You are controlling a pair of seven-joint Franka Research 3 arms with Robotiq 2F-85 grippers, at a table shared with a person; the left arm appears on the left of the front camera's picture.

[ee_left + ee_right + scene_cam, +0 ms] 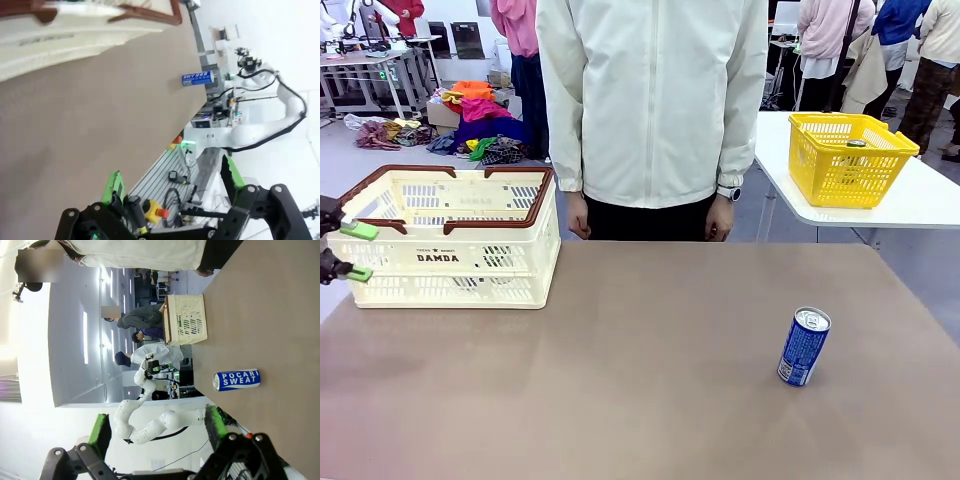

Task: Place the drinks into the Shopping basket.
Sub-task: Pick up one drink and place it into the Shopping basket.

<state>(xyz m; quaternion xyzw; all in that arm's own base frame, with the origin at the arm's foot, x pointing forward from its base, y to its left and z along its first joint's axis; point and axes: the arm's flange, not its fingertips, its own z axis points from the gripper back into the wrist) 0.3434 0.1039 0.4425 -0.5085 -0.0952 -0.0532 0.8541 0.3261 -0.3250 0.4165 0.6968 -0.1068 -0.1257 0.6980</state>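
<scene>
Blue drink can [804, 346] upright on counter [620, 400], well right of Shopping basket [450, 285], not yet grasped. Left claw [358, 252] open, empty, at basket's left end; right claw [157, 427] open, empty. Step: approach. Next: right claw straddles can, closes, lifts toward basket

A blue drink can [804, 346] with white lettering stands upright at the worktop's [620, 380] four o'clock. The cream, brown-rimmed DAMDA Shopping basket [380, 290] sits at ten o'clock.

The cream latticed plastic basket with brown rim [450, 258] is sitting far left on the brown table [620, 390], just right of my left gripper [360, 252]. The slim blue can [804, 346] is standing well apart, nearer, on my right.
</scene>
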